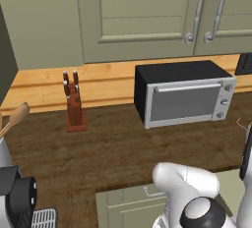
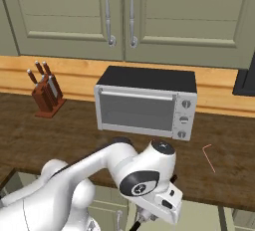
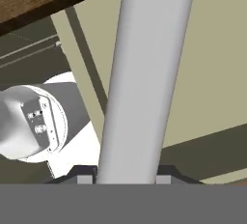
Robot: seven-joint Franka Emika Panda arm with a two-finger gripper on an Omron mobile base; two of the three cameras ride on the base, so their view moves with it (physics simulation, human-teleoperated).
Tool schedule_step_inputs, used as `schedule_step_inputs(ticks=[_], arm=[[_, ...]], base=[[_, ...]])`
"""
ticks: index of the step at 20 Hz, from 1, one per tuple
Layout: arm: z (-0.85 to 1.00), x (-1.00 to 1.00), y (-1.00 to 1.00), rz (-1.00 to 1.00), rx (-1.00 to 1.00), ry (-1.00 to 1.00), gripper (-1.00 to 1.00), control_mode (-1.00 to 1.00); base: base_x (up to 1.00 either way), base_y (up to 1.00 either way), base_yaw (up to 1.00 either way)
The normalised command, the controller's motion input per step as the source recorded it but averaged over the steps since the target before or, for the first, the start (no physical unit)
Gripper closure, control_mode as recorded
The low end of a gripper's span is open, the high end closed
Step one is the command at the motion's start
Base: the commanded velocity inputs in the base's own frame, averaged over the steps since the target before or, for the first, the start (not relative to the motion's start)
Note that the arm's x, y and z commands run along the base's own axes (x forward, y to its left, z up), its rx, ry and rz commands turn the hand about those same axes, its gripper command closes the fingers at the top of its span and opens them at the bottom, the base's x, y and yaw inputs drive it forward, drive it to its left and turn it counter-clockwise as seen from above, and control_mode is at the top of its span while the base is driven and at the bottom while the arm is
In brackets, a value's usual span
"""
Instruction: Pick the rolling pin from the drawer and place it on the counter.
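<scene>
Rolling pin: pale shaft between the finger tips, rising from them toward the counter edge.
Gripper: closed on the rolling pin, low before the drawer.
Drawer: pulled out below the counter.
Counter: carries toaster oven; knife block left of it.

No readable text, labels, brand names, numbers or signs appear anywhere in these views. The toaster oven has three round knobs on its silver front, but no markings can be made out around them. The knife block and the cupboard doors are plain and unmarked.
</scene>
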Motion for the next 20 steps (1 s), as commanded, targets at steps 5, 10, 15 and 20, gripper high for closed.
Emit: schedule_step_inputs(ticks=[5,10,15,20], arm=[[0.27,1.00,0.69,0.13,0.00,-0.01,1.00,-1.00],[0.01,1.00,0.40,0.19,0.00,0.01,1.00,-1.00],[-0.02,1.00,0.07,0.18,0.00,0.02,1.00,-1.00],[-0.29,0.98,0.09,0.17,0.00,0.01,1.00,-1.00]], base=[[0.00,0.00,0.00],[0.00,0.00,0.00],[0.00,0.00,0.00],[0.00,0.00,0.00]])
